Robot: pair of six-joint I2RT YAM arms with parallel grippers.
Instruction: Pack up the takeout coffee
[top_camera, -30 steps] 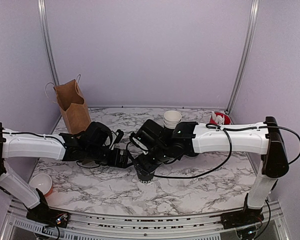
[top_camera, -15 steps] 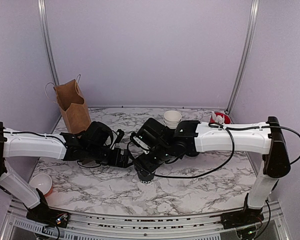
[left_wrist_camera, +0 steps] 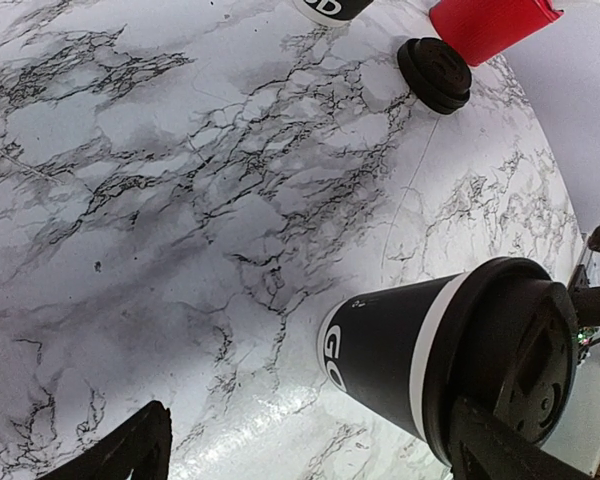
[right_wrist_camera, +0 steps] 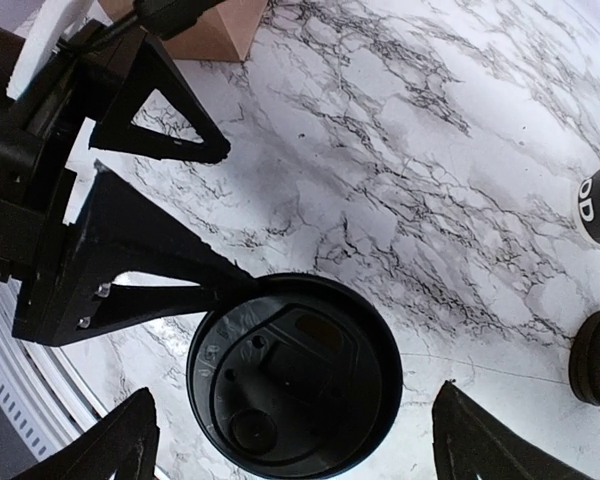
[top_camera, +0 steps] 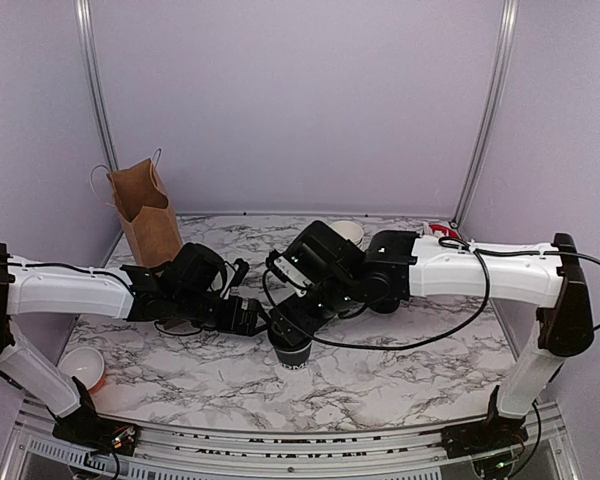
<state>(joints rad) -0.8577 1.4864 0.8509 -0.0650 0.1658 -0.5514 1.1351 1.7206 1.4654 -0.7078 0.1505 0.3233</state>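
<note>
Since the earlier frame the right arm has risen a little. In the top view its wrist now covers most of the stack of white-rimmed cups. The left arm has not shifted.

The small black paper cup with the round black plastic lid stands upright on the marble surface. It is between the two arms and well apart from the brown paper bag, which stands open at the far left.

From above we cannot see the jaws. The right wrist view looks straight down on the lid. There the right gripper hangs over it with its jaws spread wide, one on either side, neither touching. That view also shows the left gripper released, with its nearer finger ending just beside the cup.

Only the left wrist view clearly shows the cup's side, where we read white letters "GO" below a white band. Beyond it lie a short stack of black lids, a red cup and another black cup lettered "OD".

The lid hides the cup's contents, and we cannot see inside the bag.
</note>
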